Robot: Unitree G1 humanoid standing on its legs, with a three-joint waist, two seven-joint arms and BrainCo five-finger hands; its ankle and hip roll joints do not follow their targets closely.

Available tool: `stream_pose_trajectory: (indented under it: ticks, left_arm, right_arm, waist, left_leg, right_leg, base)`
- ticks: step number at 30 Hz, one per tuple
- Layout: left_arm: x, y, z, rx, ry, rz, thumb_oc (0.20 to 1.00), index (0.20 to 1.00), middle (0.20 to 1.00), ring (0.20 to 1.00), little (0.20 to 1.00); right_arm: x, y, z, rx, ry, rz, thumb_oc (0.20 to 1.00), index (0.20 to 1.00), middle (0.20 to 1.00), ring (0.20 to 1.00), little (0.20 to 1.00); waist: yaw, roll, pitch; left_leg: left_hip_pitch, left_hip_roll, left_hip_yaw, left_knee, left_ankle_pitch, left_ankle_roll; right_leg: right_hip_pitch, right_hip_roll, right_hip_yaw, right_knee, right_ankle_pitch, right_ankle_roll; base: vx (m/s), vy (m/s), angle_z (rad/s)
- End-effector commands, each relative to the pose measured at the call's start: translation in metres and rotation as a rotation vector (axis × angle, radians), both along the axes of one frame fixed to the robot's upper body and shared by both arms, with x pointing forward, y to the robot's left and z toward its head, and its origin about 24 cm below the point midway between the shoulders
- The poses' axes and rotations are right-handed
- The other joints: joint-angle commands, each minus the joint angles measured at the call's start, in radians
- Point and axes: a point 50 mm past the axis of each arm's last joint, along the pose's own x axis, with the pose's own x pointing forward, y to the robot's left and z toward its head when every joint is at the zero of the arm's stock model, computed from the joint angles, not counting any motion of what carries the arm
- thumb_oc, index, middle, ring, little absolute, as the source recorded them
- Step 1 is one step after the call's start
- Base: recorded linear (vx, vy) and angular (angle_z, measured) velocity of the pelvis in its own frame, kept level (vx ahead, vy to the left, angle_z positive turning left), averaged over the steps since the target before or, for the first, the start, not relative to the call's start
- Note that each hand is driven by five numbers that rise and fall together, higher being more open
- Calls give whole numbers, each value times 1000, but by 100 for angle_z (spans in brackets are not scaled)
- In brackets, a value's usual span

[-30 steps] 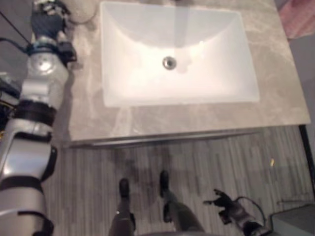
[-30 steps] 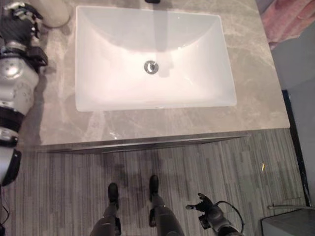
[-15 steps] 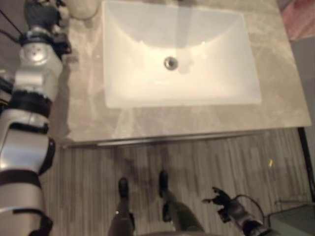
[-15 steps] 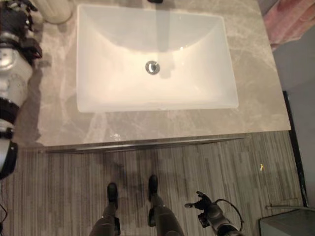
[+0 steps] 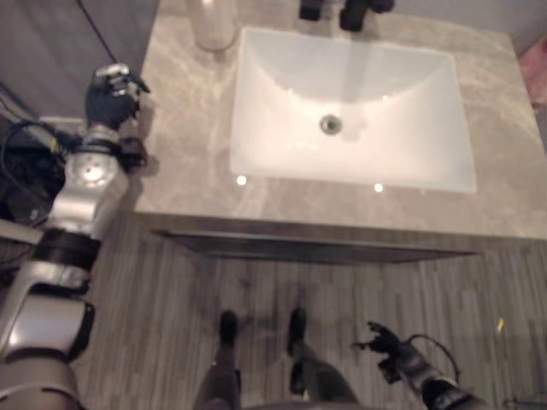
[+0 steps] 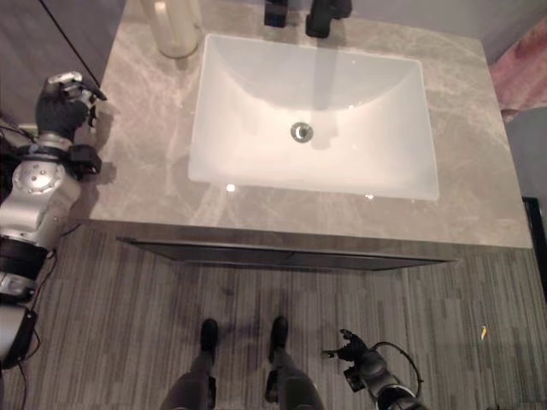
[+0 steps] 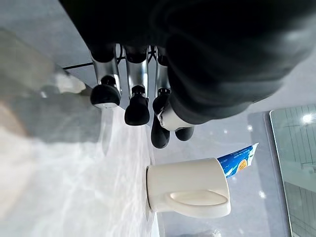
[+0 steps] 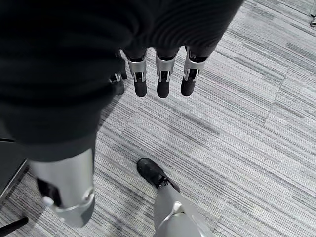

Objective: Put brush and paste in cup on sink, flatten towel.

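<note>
Cup (image 7: 187, 193) upright on worktop (image 6: 154, 162) left of sink (image 6: 312, 120), paste (image 7: 237, 160) poking from it. Left hand (image 6: 61, 101) at worktop's left edge, fingers (image 7: 137, 103) loosely curled, empty. Right hand (image 6: 355, 357) low over floor (image 8: 256, 128), fingers relaxed, empty. Faucet (image 6: 323, 15) behind sink.

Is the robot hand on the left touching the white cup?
Apart. In the left wrist view, the left robot hand hangs with bare counter between its dark fingertips and the white cup. The right eye view also shows it well short of the cup.
</note>
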Motion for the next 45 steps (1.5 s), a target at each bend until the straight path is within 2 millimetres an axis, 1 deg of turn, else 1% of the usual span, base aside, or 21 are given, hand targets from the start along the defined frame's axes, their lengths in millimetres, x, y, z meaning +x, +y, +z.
stream_pose_trajectory:
  ticks: [1, 4, 8, 11, 12, 14, 15, 19, 22, 24, 27, 28, 31, 36, 38, 39, 40, 41, 42, 43, 45]
  left_arm:
    - [3, 9, 52, 30, -138, 58, 200, 200, 200, 200, 200]
    - [6, 12, 59, 17, -140, 79, 200, 200, 200, 200, 200]
    - [12, 25, 87, 3, -142, 172, 200, 200, 200, 200, 200]
    - [11, 34, 107, 10, -139, 232, 200, 200, 200, 200, 200]
    - [11, 34, 109, 12, -140, 231, 200, 200, 200, 200, 200]
    - [8, 41, 118, 0, -138, 263, 200, 200, 200, 200, 200]
    - [6, 44, 126, -4, -144, 285, 200, 200, 200, 200, 200]
    - [5, 48, 132, -32, -143, 308, 200, 200, 200, 200, 200]
    - [6, 44, 140, -50, -153, 317, 200, 200, 200, 200, 200]
    - [5, 43, 144, -106, -175, 316, 200, 200, 200, 200, 200]
    - [5, 40, 150, -121, -185, 312, 200, 200, 200, 200, 200]
    - [1, 44, 155, -134, -194, 333, 200, 200, 200, 200, 200]
    - [-4, 49, 161, -137, -213, 369, 200, 200, 200, 200, 200]
    - [-4, 52, 156, -148, -218, 399, 200, 200, 200, 200, 200]
    - [0, 54, 140, -157, -203, 426, 200, 200, 200, 200, 200]
    - [0, 55, 138, -159, -202, 427, 200, 200, 200, 200, 200]
    - [1, 56, 129, -159, -203, 438, 200, 200, 200, 200, 200]
    - [2, 56, 128, -160, -202, 440, 200, 200, 200, 200, 200]
    - [2, 56, 120, -165, -206, 444, 200, 200, 200, 200, 200]
    - [3, 54, 105, -190, -223, 433, 200, 200, 200, 200, 200]
    - [1, 48, 90, -169, -263, 432, 200, 200, 200, 200, 200]
  right_arm:
    - [-13, -23, 2, -63, 36, 5, 1000, 1000, 1000, 1000, 1000]
    - [-16, -25, 1, -64, 46, -12, 1000, 1000, 1000, 1000, 1000]
    - [-25, -31, -2, -60, 73, -59, 1000, 1000, 1000, 1000, 1000]
    - [-26, -31, -2, -40, 66, -89, 1000, 1000, 1000, 1000, 1000]
    - [-26, -30, -2, -38, 65, -90, 1000, 1000, 1000, 1000, 1000]
    - [-25, -29, -2, -27, 56, -96, 1000, 1000, 1000, 1000, 1000]
    - [-22, -30, -1, -25, 46, -105, 1000, 1000, 1000, 1000, 1000]
    - [-19, -27, 0, -12, 31, -103, 1000, 1000, 1000, 1000, 1000]
    - [-15, -24, 1, -4, 15, -98, 1000, 1000, 1000, 1000, 1000]
    - [-6, -21, 5, 11, -32, -94, 1000, 1000, 1000, 1000, 1000]
    - [-1, -20, 9, 19, -64, -82, 1000, 1000, 1000, 1000, 1000]
    - [6, -19, 14, 25, -101, -68, 1000, 1000, 1000, 1000, 1000]
    - [8, -16, 15, 30, -111, -51, 1000, 1000, 1000, 1000, 1000]
    - [4, -12, 13, 29, -101, -23, 1000, 1000, 1000, 1000, 1000]
    - [-1, -11, 9, 19, -75, -10, 1000, 1000, 1000, 1000, 1000]
    - [-1, -12, 9, 17, -74, -10, 1000, 1000, 1000, 1000, 1000]
    - [-5, -8, 5, 18, -55, 2, 1000, 1000, 1000, 1000, 1000]
    - [-5, -8, 5, 16, -54, 3, 1000, 1000, 1000, 1000, 1000]
    - [-9, -7, 3, 14, -37, 6, 1000, 1000, 1000, 1000, 1000]
    - [-12, -5, -1, 10, -18, 4, 1000, 1000, 1000, 1000, 1000]
    - [-15, -4, -3, -1, -9, -1, 1000, 1000, 1000, 1000, 1000]
  waist:
    - [-31, 9, -17]
    - [-38, 7, -11]
    - [-69, -1, -5]
    - [-89, -6, -8]
    - [-87, -8, -8]
    - [-96, -12, -10]
    - [-103, -13, -9]
    - [-114, -19, -13]
    - [-122, -20, -15]
    - [-130, -18, -18]
    - [-137, -17, -21]
    - [-143, -16, -22]
    - [-147, -21, -26]
    - [-143, -23, -28]
    - [-136, -25, -28]
    - [-136, -24, -28]
    - [-127, -29, -28]
    - [-128, -28, -27]
    - [-121, -30, -26]
    - [-104, -35, -27]
    - [-83, -34, -23]
  left_leg:
    - [-14, -10, -46, 12, -74, 63]
    - [-23, -11, -40, 12, -74, 63]
    - [-47, -5, -22, 12, -76, 64]
    - [-60, 2, -12, 12, -78, 62]
    - [-62, 2, -12, 12, -78, 62]
    - [-69, 7, -9, 12, -78, 60]
    - [-78, 11, -7, 12, -78, 58]
    - [-94, 18, -3, 12, -77, 55]
    - [-109, 19, -7, 12, -75, 53]
    - [-124, 21, -9, 12, -70, 50]
    - [-137, 19, -12, 12, -69, 48]
    - [-146, 19, -12, 12, -67, 46]
    - [-163, 22, -12, 12, -63, 42]
    - [-164, 24, -14, 12, -62, 40]
    - [-150, 24, -14, 12, -64, 38]
    - [-147, 24, -13, 12, -65, 38]
    - [-131, 27, -10, 12, -68, 36]
    - [-128, 27, -10, 12, -68, 36]
    - [-115, 29, -9, 12, -71, 34]
    - [-91, 31, -7, 12, -75, 29]
    - [-63, 33, -7, 12, -79, 23]
  right_leg:
    - [23, -54, -19, 5, -63, 94]
    - [10, -55, -14, 5, -57, 98]
    - [-30, -46, 15, 5, -45, 106]
    - [-53, -39, 28, 5, -41, 109]
    - [-55, -39, 28, 5, -41, 109]
    - [-66, -33, 34, 5, -40, 111]
    - [-80, -29, 40, 5, -36, 113]
    - [-101, -21, 52, 5, -34, 112]
    - [-117, -18, 56, 5, -36, 111]
    - [-131, -16, 58, 5, -37, 110]
    - [-141, -16, 56, 5, -38, 110]
    - [-150, -14, 56, 5, -37, 112]
    - [-165, -10, 51, 5, -32, 113]
    - [-163, -9, 46, 5, -33, 110]
    - [-146, -10, 34, 5, -41, 105]
    - [-144, -10, 34, 5, -41, 105]
    - [-125, -10, 24, 5, -44, 103]
    - [-122, -10, 24, 5, -45, 103]
    - [-108, -9, 18, 5, -47, 102]
    - [-77, -11, 1, 5, -59, 97]
    - [-37, -13, -18, 5, -73, 93]
  base:
    - [2, 46, -1]
    - [19, 30, -2]
    - [99, 38, -20]
    - [103, 4, -16]
    - [111, -6, -13]
    - [81, -6, -14]
    - [82, -9, -18]
    - [69, -13, -9]
    - [83, -28, -5]
    - [56, -23, -3]
    - [29, -17, -2]
    - [0, 0, 0]
    - [5, -10, -1]
    - [4, -24, -1]
    - [-22, -35, 0]
    - [-27, -49, 0]
    - [-15, -31, 0]
    - [-21, -51, 1]
    - [-16, -68, 0]
    - [-21, -93, 0]
    - [-21, -78, 1]
